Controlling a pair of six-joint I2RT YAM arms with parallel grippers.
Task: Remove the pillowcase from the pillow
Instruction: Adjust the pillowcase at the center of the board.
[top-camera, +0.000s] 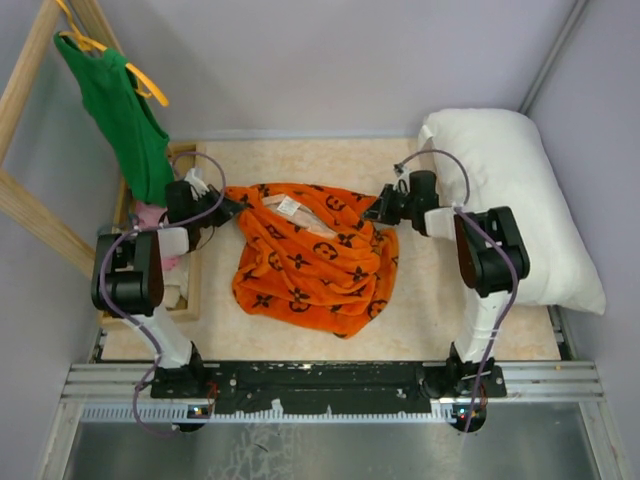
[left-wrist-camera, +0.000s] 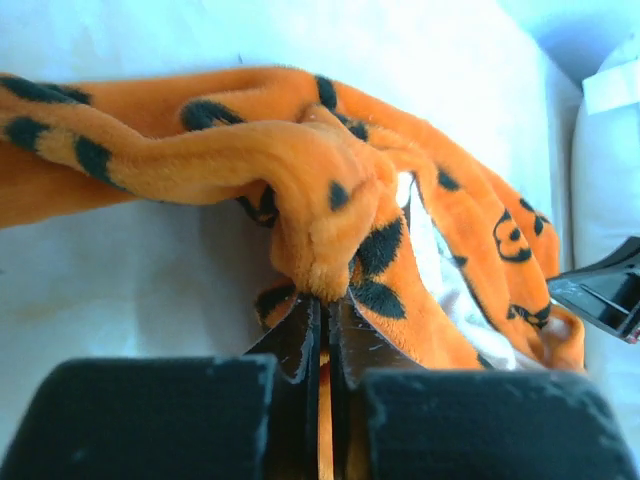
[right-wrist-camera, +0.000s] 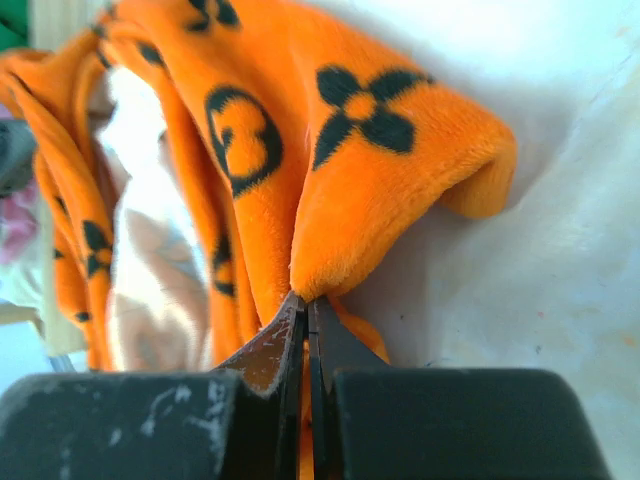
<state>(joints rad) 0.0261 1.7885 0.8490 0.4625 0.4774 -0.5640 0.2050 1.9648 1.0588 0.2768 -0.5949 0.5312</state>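
The orange pillowcase (top-camera: 310, 265) with black motifs lies crumpled in the middle of the table, apart from the pillow. The plump white pillow (top-camera: 510, 190) rests at the right side, behind my right arm. My left gripper (top-camera: 232, 205) is shut on the pillowcase's far left corner; in the left wrist view the jaws (left-wrist-camera: 325, 300) pinch a fuzzy orange fold (left-wrist-camera: 310, 200). My right gripper (top-camera: 378, 212) is shut on the far right corner, and the right wrist view shows orange fabric (right-wrist-camera: 380, 180) clamped at the tips (right-wrist-camera: 305, 300). Pale lining shows in the case's mouth (top-camera: 290, 207).
A green tank top (top-camera: 125, 120) hangs on a yellow hanger from a wooden frame (top-camera: 25, 90) at the back left. A pink cloth (top-camera: 150, 215) and a wooden box (top-camera: 192, 300) sit by the left arm. A black rail (top-camera: 330, 375) runs along the near edge.
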